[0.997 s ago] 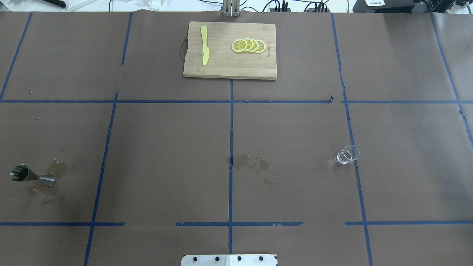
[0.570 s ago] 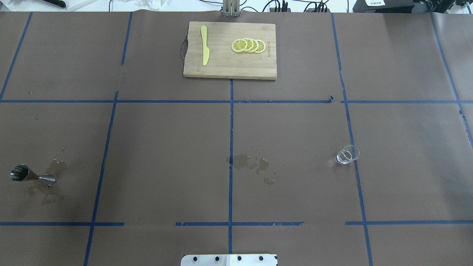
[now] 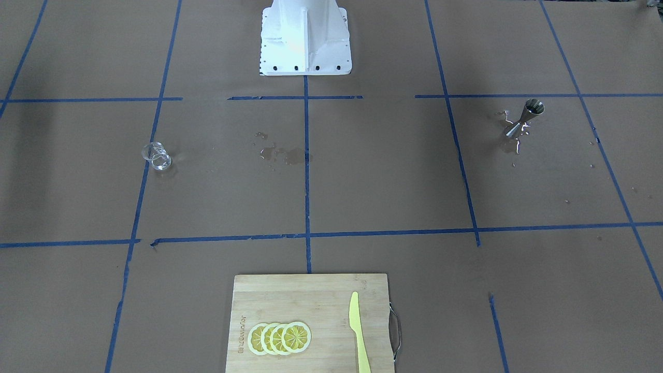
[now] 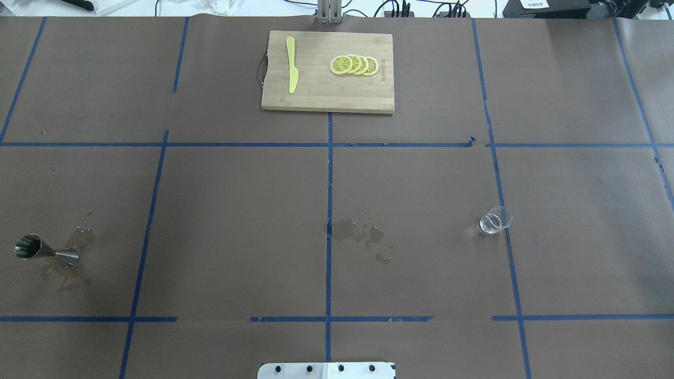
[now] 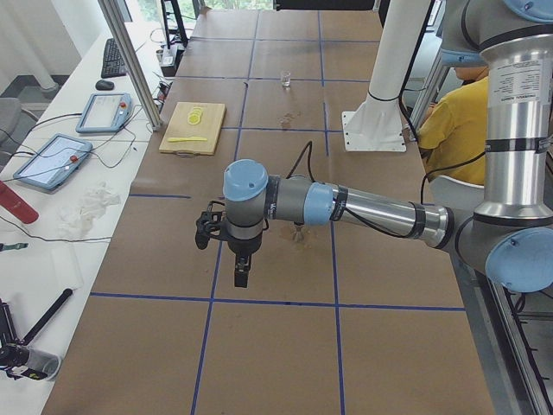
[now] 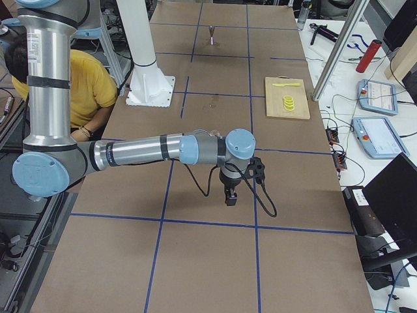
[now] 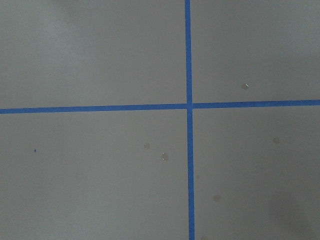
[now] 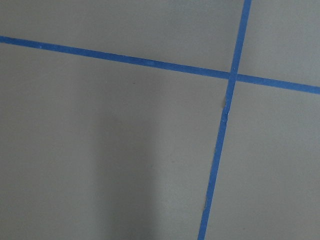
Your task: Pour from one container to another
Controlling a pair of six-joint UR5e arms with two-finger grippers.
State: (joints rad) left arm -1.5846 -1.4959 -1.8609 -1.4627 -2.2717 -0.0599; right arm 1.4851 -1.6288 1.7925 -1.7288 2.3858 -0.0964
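1. Cutting board [image 4: 326, 97]: wooden, on the table [image 4: 237, 210] at its edge opposite the robot, near the middle. It carries an overlapping row of lemon slices [image 4: 354, 65] and a yellow knife [image 4: 291, 64]. The knife lies flat, apart from the slices, on the board's handle side.
2. Glass cup [image 4: 495, 220]: clear and upright. It is well apart from the cutting board, toward the robot and off to the robot's right. Nothing touches it.
3. Jigger [image 4: 45, 250]: steel and upright, wider cone uppermost. It is well apart from the cutting board, toward the robot and far to the robot's left. A wet puddle [image 4: 79, 239] spreads at its foot.
4. Second puddle [image 4: 355, 231]: straight out from the cutting board's middle, toward the robot.
5. Left gripper [image 5: 240, 278]: points down above the table, farther from the cutting board than the jigger. Fingers are wide open.
6. Right gripper [image 6: 229, 197]: points down above the table, well apart from the cutting board. Fingers are wide open.
7. Person [image 6: 91, 85]: yellow shirt, across the table from the cutting board.
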